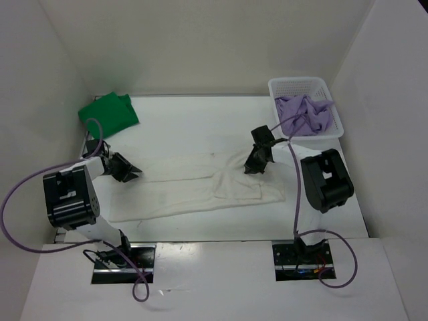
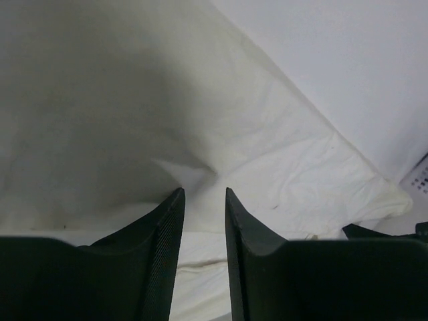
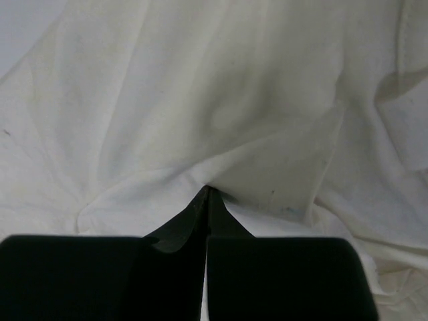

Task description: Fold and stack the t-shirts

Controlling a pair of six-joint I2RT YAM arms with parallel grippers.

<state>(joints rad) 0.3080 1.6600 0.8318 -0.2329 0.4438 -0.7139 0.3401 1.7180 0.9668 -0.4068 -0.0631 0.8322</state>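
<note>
The cream-white shirt (image 1: 194, 187) lies spread across the middle of the table (image 1: 200, 120). Our right gripper (image 1: 257, 162) pinches a tuck of it, jaws fully closed. Our left gripper (image 1: 129, 170) stands part open at its left end, grip unclear. We should secure that end, then lift both evenly.

- Open desk (image 1: 194, 127) lies behind the cream shirt (image 1: 180, 190), between the green shirt (image 1: 108, 114) at the back left and the basket (image 1: 294, 81) at the back right.
- The cream shirt covers the middle band. The left tool (image 1: 136, 171) sits at its left end, and the right tool (image 1: 256, 167) pinches its right part.
- A narrow bare strip runs in front of the shirt.
- Walls (image 1: 200, 47) close off the left, back and right.
- The right arm (image 1: 326, 179) stands over the desk right of the shirt.
</note>
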